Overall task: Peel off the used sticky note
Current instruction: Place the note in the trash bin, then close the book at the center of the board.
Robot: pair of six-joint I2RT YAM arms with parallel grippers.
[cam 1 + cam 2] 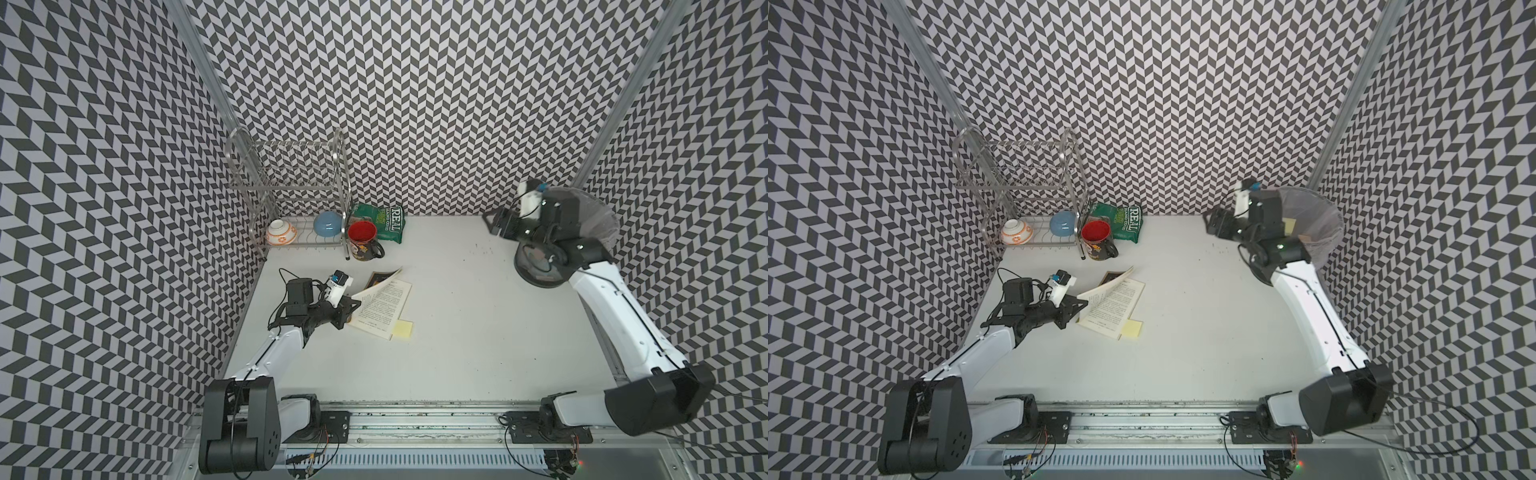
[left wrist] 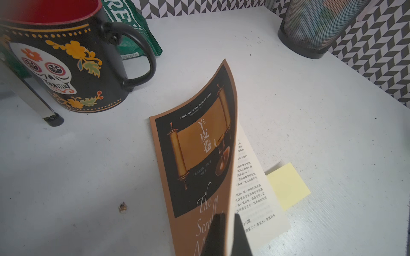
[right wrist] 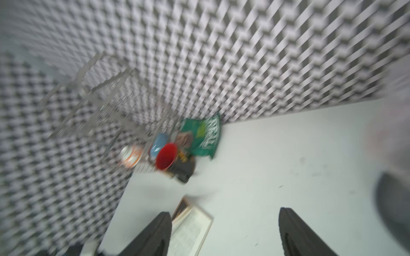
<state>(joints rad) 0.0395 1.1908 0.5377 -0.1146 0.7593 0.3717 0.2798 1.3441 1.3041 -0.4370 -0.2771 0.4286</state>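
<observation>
Logged left gripper (image 2: 229,216), jaws clamped on raised book cover (image 2: 199,141), and right gripper (image 3: 224,212), jaws apart and empty, by far-right mesh bin (image 1: 1329,224) with a yellow slip (image 1: 1289,226) apparently inside; judged one peel done, sticky note (image 1: 402,329) at near-right corner of book (image 1: 382,307) left to peel.

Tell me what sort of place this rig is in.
Probably a staged robot test cell, not a real kitchen: chevron-patterned walls box in a white tabletop, an aluminium rail fronts it, and a dish rack and mesh wastebasket sit as props.
</observation>
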